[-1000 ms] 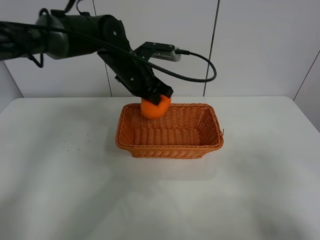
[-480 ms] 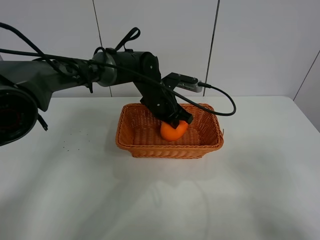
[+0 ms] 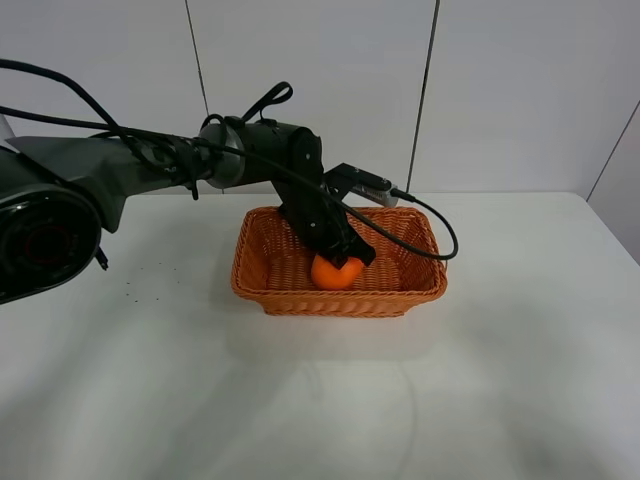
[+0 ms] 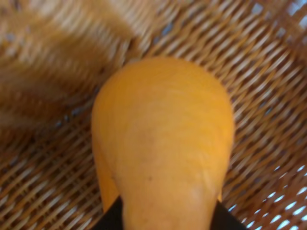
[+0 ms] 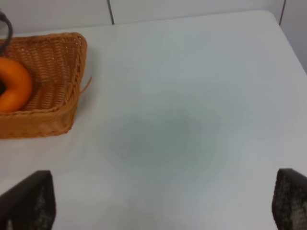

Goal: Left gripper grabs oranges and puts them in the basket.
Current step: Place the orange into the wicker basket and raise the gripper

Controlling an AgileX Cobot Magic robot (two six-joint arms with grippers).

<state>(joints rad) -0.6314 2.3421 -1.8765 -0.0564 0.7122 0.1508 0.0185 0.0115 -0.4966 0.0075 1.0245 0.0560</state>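
Left gripper [image 3: 345, 257] clamped on the orange [image 3: 335, 273], low inside the basket [image 3: 300, 300] on a white table [image 3: 520, 350], arm [image 3: 250, 160] and cable [image 3: 450, 230] covering part of its back rim, left wrist view all orange and weave, right gripper [image 5: 160, 203] spread wide, seen only from its wrist.

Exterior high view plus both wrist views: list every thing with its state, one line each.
Orange: gripped by the left claw, low inside the basket.
Basket: upright on the table, holding only the orange.
Left claw: shut on the orange.
Right claw: open, holding nothing.
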